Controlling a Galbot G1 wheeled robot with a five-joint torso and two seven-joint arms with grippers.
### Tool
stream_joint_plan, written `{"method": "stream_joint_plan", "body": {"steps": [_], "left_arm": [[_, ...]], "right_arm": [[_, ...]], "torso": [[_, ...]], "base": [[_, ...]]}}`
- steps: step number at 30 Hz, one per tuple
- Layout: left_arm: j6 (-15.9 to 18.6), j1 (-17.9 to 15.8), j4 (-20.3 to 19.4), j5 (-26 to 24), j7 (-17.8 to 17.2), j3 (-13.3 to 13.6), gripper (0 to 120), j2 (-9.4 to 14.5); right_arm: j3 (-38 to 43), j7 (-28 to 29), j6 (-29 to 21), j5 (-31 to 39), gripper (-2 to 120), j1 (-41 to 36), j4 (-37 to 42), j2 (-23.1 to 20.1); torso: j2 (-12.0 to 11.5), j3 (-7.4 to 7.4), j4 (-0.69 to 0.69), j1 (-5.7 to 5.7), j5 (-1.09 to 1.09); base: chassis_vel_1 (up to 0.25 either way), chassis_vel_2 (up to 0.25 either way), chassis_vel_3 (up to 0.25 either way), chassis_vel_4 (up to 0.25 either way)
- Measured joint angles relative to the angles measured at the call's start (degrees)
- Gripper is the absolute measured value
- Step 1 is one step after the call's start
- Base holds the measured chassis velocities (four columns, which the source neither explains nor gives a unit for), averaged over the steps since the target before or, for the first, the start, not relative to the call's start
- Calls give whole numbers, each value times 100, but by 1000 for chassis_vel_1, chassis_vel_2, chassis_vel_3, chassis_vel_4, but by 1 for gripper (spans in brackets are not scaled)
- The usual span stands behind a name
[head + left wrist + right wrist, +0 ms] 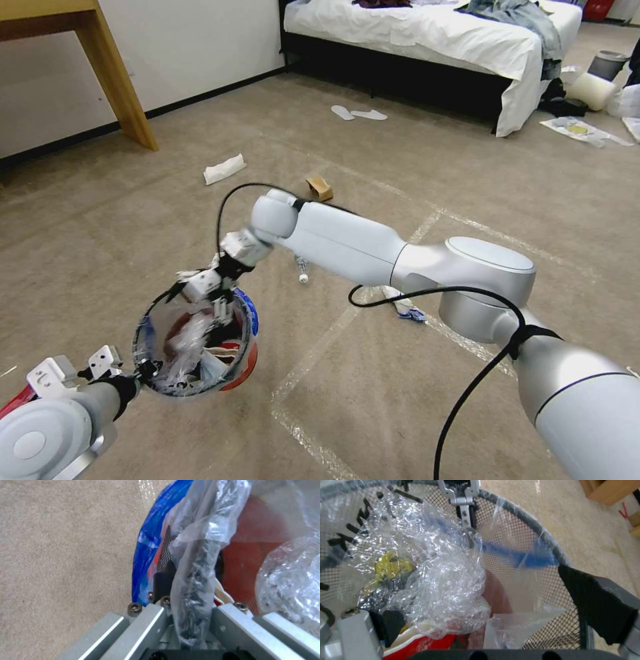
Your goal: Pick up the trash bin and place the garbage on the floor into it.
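The red-orange trash bin [248, 360] hangs just above the floor [120, 240], its clear liner with a blue edge bunched inside. My left gripper [145, 369] is shut on the bin's near rim; the left wrist view shows its fingers [160, 580] clamping mesh wall and liner. Reaching across, my right gripper [217, 300] hovers over the bin's mouth, open, with its pads [600, 605] wide apart above crumpled plastic, a yellow scrap [390, 566] and a red-white bowl [420, 642]. Garbage lies on the carpet: a white tissue [225, 169], a brown carton [320, 188], a small bottle [302, 270], a blue-white scrap [407, 308].
A wooden table leg [123, 87] stands at the far left and a bed [427, 40] at the back. Two white insoles [360, 114] lie before the bed. A grey bin [608, 63] and a tipped cream-white bin [590, 90] sit far right. Tape lines [313, 360] cross the carpet.
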Motion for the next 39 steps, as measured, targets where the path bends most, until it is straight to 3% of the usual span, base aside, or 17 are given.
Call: {"method": "stream_joint_plan", "body": {"steps": [16,20,22,24,26,27,28,39], "left_arm": [[-2,-17,1,-11,-4,6,0,20],[-2,-27,15,-12,-6,19,0,21],[-2,-30,16,-12,-6,28,0,20],[-2,-31,15,-11,-6,32,0,18],[-2,-25,12,-11,-8,30,0,21],[-2,-25,12,-11,-8,30,0,21],[-2,-15,12,-11,-8,26,0,23],[0,-6,12,-11,-11,19,0,24]], "right_arm": [[-47,18,-58,454,100,-20,-50,-49],[-267,87,-174,1157,100,-43,-4,-160],[-275,117,-190,1187,100,-50,-26,-167],[-241,174,-170,1045,100,-56,-79,-168],[110,277,170,-15,100,-61,-229,-124],[110,277,170,-15,100,-61,-229,-124],[267,257,316,-445,100,-59,-251,-114],[247,-27,480,-476,100,-48,-146,-452]], "torso": [[0,0,0,0,0],[0,0,0,0,0],[0,0,0,0,0],[0,0,0,0,0],[0,0,0,0,0],[0,0,0,0,0],[0,0,0,0,0],[0,0,0,0,1]], "base": [[0,0,0,0],[0,0,0,0],[0,0,0,0],[0,0,0,0],[0,0,0,0],[0,0,0,0],[0,0,0,0],[0,0,0,0]]}}
